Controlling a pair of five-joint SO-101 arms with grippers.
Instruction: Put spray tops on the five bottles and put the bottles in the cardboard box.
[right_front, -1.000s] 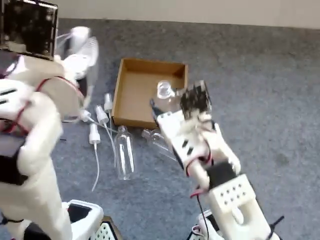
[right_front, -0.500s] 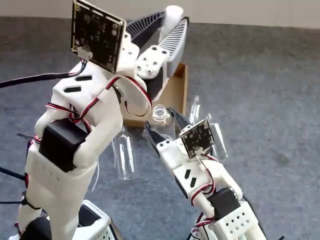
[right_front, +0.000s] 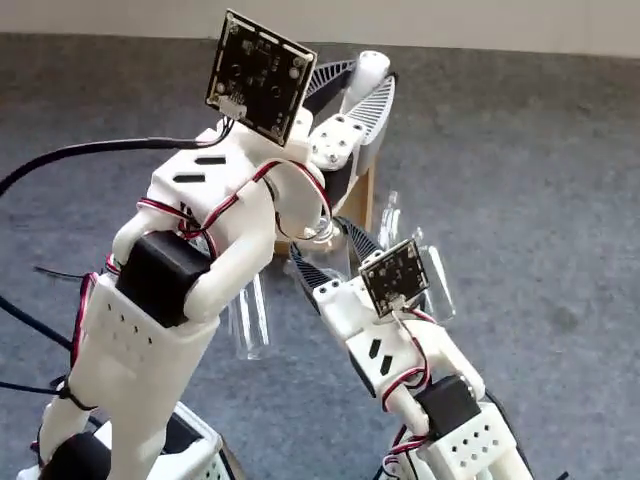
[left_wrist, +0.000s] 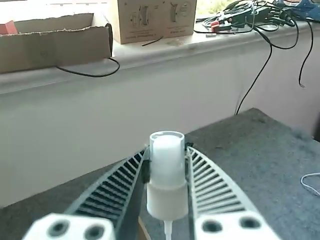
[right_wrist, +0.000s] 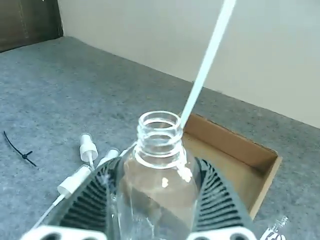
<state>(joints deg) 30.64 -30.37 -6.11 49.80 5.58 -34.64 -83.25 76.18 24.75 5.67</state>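
Note:
My left gripper (left_wrist: 166, 187) is shut on a white spray top (left_wrist: 166, 175), its thin dip tube (right_wrist: 205, 65) pointing down. In the high view this gripper (right_front: 365, 72) hangs above the far edge of the cardboard box (right_front: 366, 198). Just below, my right gripper (right_wrist: 159, 172) is shut on a clear open bottle (right_wrist: 159, 145) held upright. The tube's lower end meets the side of the bottle's rim; I cannot tell if it is inside. The left arm leaves most of the right gripper (right_front: 335, 255) in sight from above.
Clear bottles lie on the grey carpet: one (right_front: 248, 318) under the left arm, two (right_front: 390, 215) (right_front: 437, 282) right of the box. Loose spray tops (right_wrist: 89, 146) (right_wrist: 70, 186) lie beside the box (right_wrist: 250, 155). A black tie (right_wrist: 17, 148) lies farther out.
My left arm has swung in from the left with the spray top, ending over the box. My right gripper has drawn the bottle back from the box and holds it under the tube.

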